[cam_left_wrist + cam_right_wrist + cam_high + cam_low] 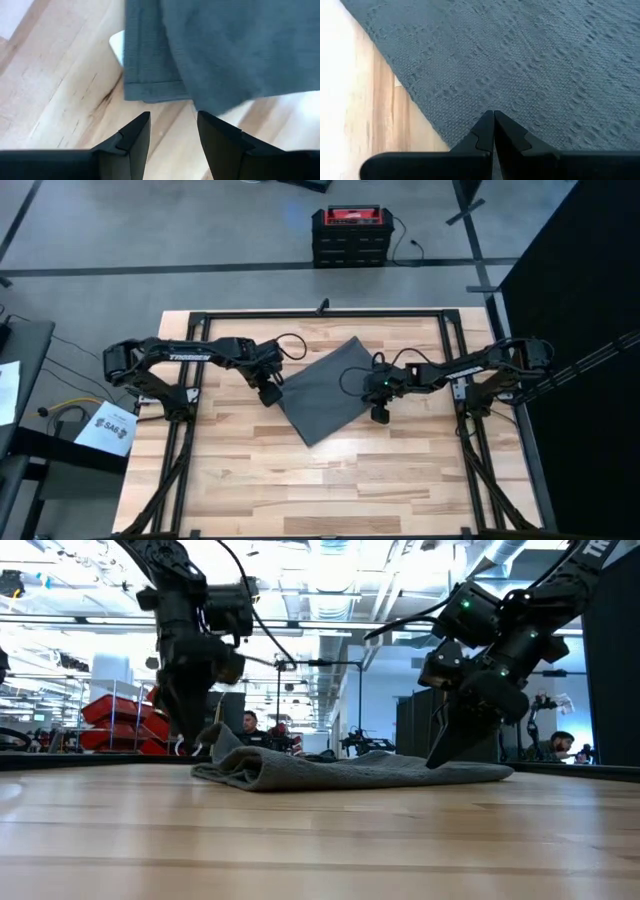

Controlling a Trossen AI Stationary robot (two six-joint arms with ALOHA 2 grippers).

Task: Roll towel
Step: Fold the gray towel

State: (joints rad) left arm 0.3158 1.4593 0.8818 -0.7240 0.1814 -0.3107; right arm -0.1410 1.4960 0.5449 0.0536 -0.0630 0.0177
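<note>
Left gripper [269,395]: fingers [131,137] apart, nothing between them, poised just off the towel's [330,388] left corner, over bare table [300,480]. From the left wrist view, a hemmed towel edge folded over just ahead of the fingertips, small white tag [117,46] poking out beside it. From the low view, left gripper [190,745] down near the boards at the towel's raised, bunched end.

Right gripper [381,414]: fingers [485,132] pressed together, nothing pinched, tips at the towel's [520,65] right edge, wood showing alongside. From the low view, right gripper [440,755] angled down to the flat end of the towel [350,770].

Towel: dark grey, lying diamond-wise mid-table toward the far side, between both grippers, mostly flat, left corner rumpled.
</note>
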